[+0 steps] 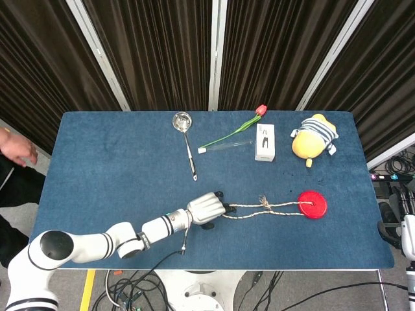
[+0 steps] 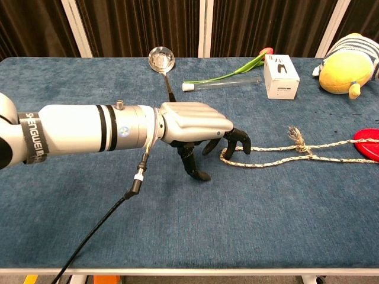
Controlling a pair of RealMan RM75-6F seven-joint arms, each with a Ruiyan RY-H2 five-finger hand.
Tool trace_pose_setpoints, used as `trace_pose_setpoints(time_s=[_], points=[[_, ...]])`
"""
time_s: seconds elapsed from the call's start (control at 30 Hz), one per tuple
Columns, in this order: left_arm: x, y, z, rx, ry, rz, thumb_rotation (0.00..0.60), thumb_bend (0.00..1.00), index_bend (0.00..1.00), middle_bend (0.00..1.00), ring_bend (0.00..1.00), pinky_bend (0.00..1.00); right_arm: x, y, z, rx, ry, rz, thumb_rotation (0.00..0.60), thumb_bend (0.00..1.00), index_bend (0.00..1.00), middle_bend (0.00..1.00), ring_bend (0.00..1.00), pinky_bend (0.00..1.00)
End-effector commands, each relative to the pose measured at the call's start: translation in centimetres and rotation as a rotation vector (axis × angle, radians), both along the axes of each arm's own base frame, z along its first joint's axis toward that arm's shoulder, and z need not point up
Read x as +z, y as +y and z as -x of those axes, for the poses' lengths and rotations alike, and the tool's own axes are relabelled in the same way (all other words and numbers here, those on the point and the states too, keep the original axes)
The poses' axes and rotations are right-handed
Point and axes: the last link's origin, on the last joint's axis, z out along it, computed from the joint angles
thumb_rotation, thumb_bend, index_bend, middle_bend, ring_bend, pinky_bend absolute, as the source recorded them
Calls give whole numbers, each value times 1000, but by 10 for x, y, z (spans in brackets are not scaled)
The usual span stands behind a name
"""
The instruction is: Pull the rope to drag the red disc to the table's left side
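Rope end hooked, disc far out right

Left robot hand [image 2: 192,127] sits palm-down on the counter [image 1: 117,168], fingers [image 2: 239,139] curled into the looped end of the rope [image 2: 269,152]; thumb tip planted on the cloth. Looks like a grip on the rope, contact partly hidden. Rope runs right from the fingers, past a knot [image 2: 295,139], to the red disc [image 1: 312,204], well apart from the hand. Right robot hand partly visible, off the table.

On the desk [image 1: 97,155], the left hand [image 1: 206,208] sits at the rope's [image 1: 272,209] left end; the disc [image 1: 312,204] lies at its right end. Behind them lie a ladle [image 1: 186,139], flower [image 1: 237,128], box [image 1: 264,142] and toy [image 1: 312,138].
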Motion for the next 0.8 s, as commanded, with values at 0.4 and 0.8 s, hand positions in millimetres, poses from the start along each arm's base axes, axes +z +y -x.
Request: trace_pose_setpoints(time_s=[0.4,0.8], points=[[7,-1,0,8,-11,12,600,256,377,1000,670,220,-1,-1,-1,1,0,-2,600,271,0,0,0,0],[15,5,3,23,-16,-17,600,379,698,1000,807,399,-2,0,-1,-1,2,-11,600,271,0,0,0,0]])
